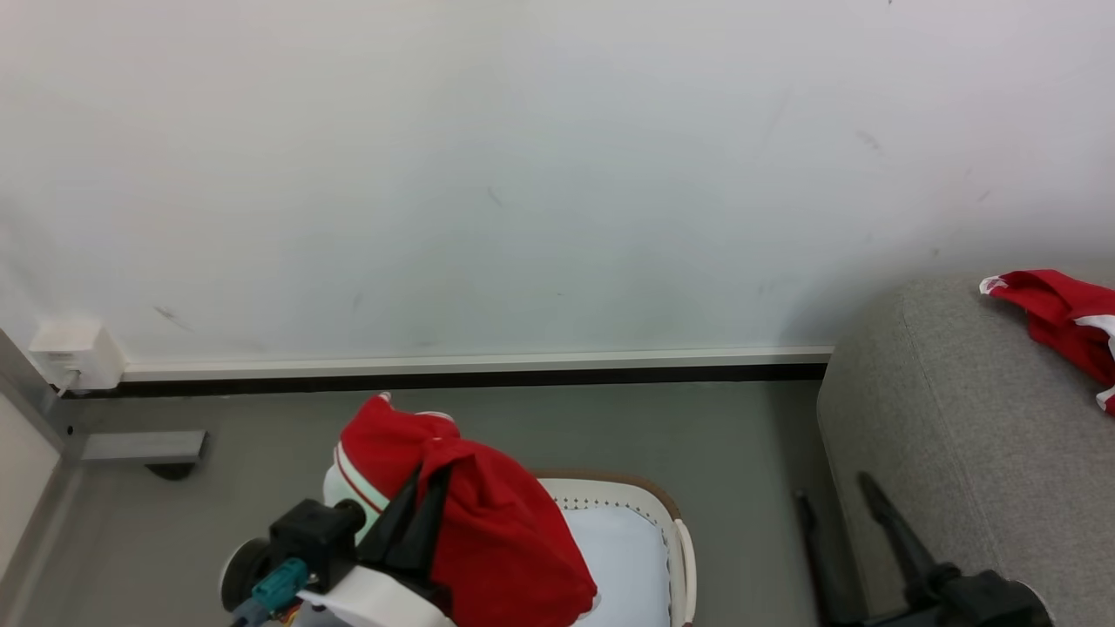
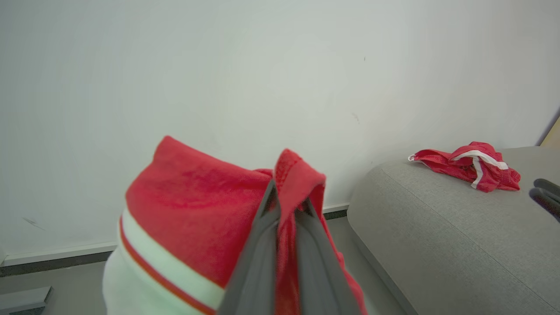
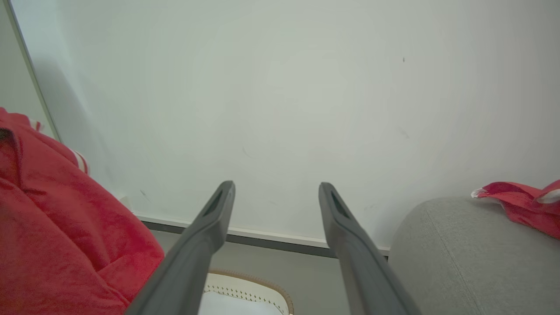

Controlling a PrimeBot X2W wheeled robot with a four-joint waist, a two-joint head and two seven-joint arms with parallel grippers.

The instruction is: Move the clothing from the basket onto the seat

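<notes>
We see left pincer [image 2: 288, 201] clamped on clothing [image 1: 496, 540], up above basket [image 1: 675, 531]; cloth soft, light, floppy; we think bunched fold is good place to hold; right pincer [image 3: 276, 192] wide apart, holding nothing; farther off, seat [image 1: 958, 435] with other red piece [image 1: 1067, 318] on top.

A: Floor [image 1: 740, 435], grey; cream basket [image 1: 684, 549] with brown rim stands on it, below and just right of the left gripper [image 1: 433, 477].

B: Seat [image 1: 958, 453], grey sofa, right of the right gripper [image 1: 834, 492]; red clothing [image 1: 1067, 318] lies crumpled on top near its rounded edge, beyond the fingertips.
</notes>
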